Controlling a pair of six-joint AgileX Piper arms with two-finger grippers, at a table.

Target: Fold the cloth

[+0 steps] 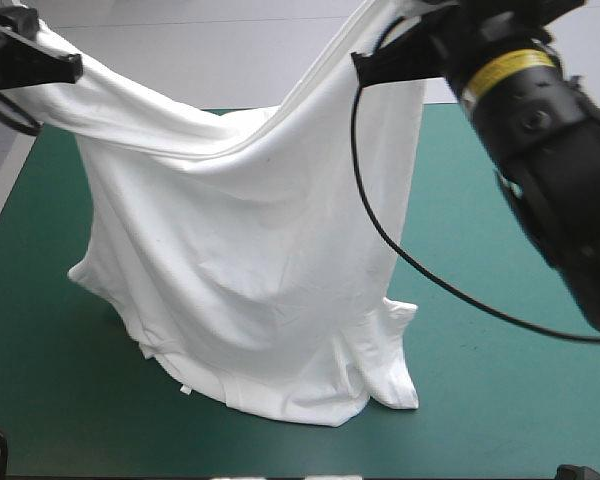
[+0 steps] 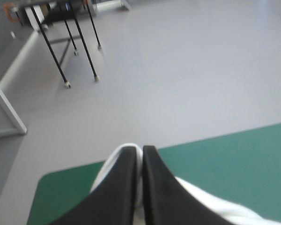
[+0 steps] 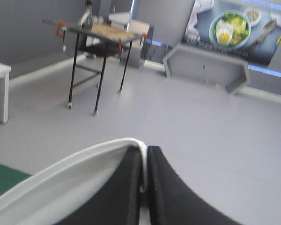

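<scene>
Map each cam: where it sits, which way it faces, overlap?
High view: above-behind, facing down at table, lifted T-shirt; shows left claw, right claw.
Left wrist view: on wrist, facing outward over table edge; own claw shut on T-shirt.
Right wrist view: on wrist, facing room floor; own claw likewise.
Shared: all see the T-shirt.

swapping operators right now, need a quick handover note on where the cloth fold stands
Left gripper: shut on the white short-sleeved cloth T-shirt, raised, at one end of its upper edge.
Right gripper: shut on the other end, also raised.
The T-shirt hangs spread between them, collar and sleeve end lowest, at the teal-green table cover.
Done: lifted, spread. Left: lay flat, all folds.
</scene>
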